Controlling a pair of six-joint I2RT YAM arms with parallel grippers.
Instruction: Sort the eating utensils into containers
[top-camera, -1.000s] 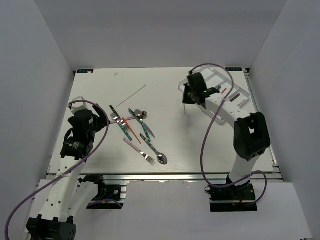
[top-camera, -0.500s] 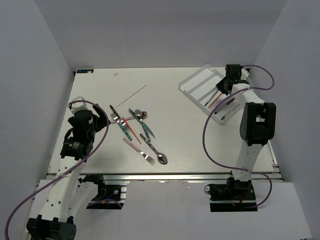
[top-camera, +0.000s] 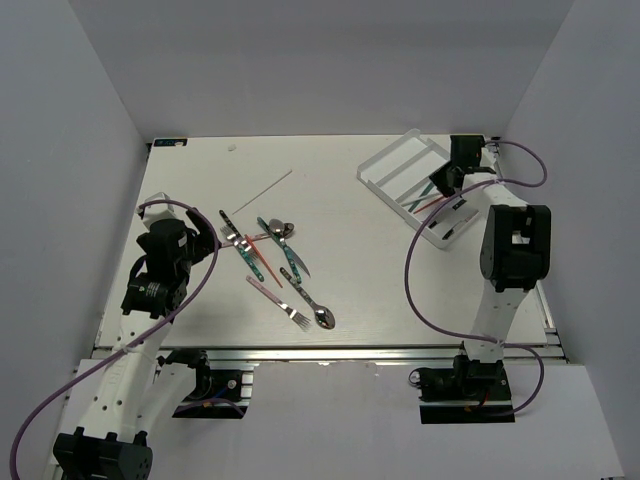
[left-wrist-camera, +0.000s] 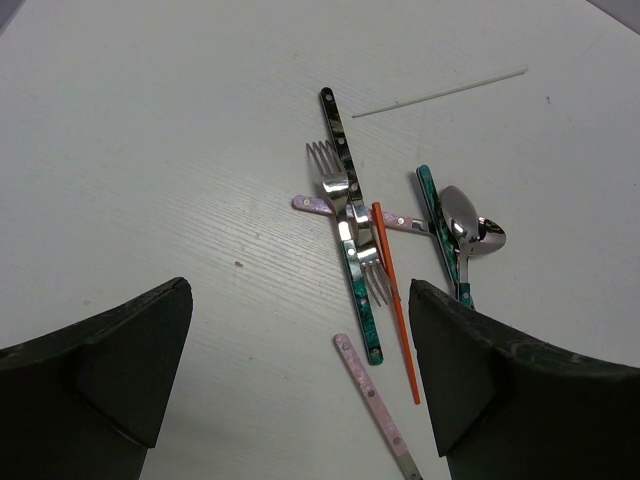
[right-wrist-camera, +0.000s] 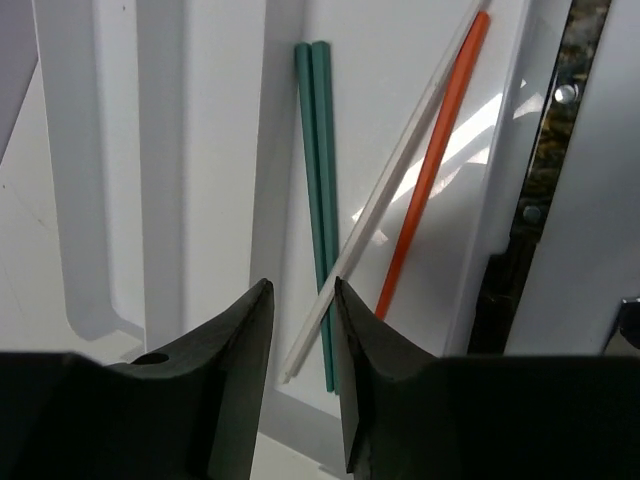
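Several utensils (top-camera: 270, 250) lie loose left of the table's middle. In the left wrist view I see two overlapped forks with dark and teal handles (left-wrist-camera: 352, 260), an orange stick (left-wrist-camera: 396, 305), a pink handle (left-wrist-camera: 371, 390), a spoon (left-wrist-camera: 462, 216) and a white stick (left-wrist-camera: 440, 92). My left gripper (top-camera: 203, 238) (left-wrist-camera: 300, 290) is open wide and empty above them. The clear tray (top-camera: 385, 160) (right-wrist-camera: 200, 150) sits at the back right. My right gripper (top-camera: 440, 182) (right-wrist-camera: 302, 290) hovers over a compartment holding teal sticks (right-wrist-camera: 318, 180), a white stick (right-wrist-camera: 400, 165) and an orange stick (right-wrist-camera: 435, 160). Its jaws stand slightly apart and hold nothing.
A pink-handled fork (top-camera: 280, 297) and a spoon (top-camera: 318, 313) lie nearest the front edge. Another compartment to the right holds a dark-handled utensil (right-wrist-camera: 545, 170). White walls close in the table on three sides.
My right arm swung from left of the tray to over its far side. The thin stick it carried now lies in the tray. The left arm has not moved.
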